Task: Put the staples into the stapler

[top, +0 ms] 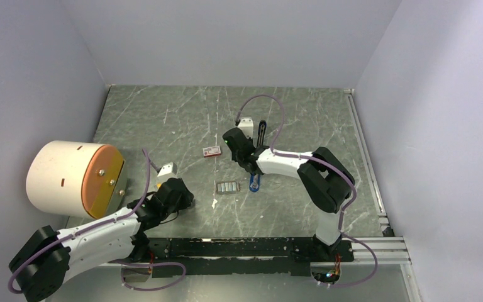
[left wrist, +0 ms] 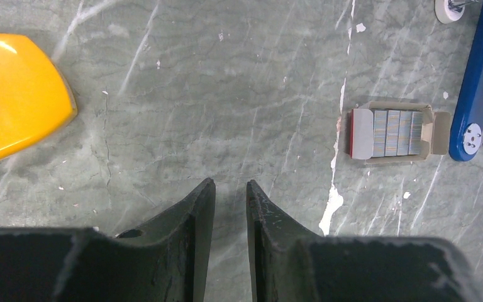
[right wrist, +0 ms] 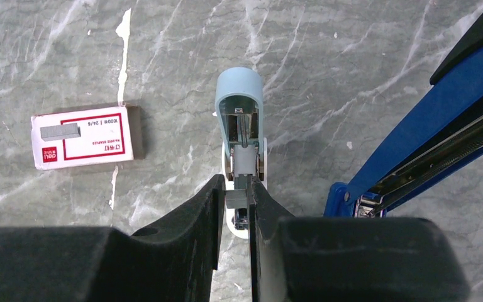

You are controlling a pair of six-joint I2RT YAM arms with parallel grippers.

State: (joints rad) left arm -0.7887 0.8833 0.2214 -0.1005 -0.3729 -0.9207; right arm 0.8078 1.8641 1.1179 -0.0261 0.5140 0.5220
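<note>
The staples [left wrist: 393, 133] lie as a flat grey block of strips in an opened card tray, just beside the rounded end of the blue stapler [left wrist: 478, 94] on the counter [top: 163, 113]. The stapler stands hinged open. The right tool [right wrist: 236, 189] holds a small grey staple strip over a small, open pale blue stapler [right wrist: 239, 107] near the blue one, on the side away from the arm bases. Farther from the stapler on that side lies a red-and-white box [right wrist: 85, 138]. The left tool [left wrist: 231, 185] is well apart from the stapler. Its fingers stand a narrow gap apart with nothing between them, and it faces the staples. To do this step well, I judge the held strip should go down into the pale stapler's open channel. One strip, not the whole block, is already pinched and should be kept level, since strips break easily. Only the right wrist view shows the stapler's bare metal channel. The left wrist and top views both show the separate strips and some of a yellow block [left wrist: 12, 94] near the left tool. The top view shows the stapler as little more than a blue end and a thin black arm.
</note>
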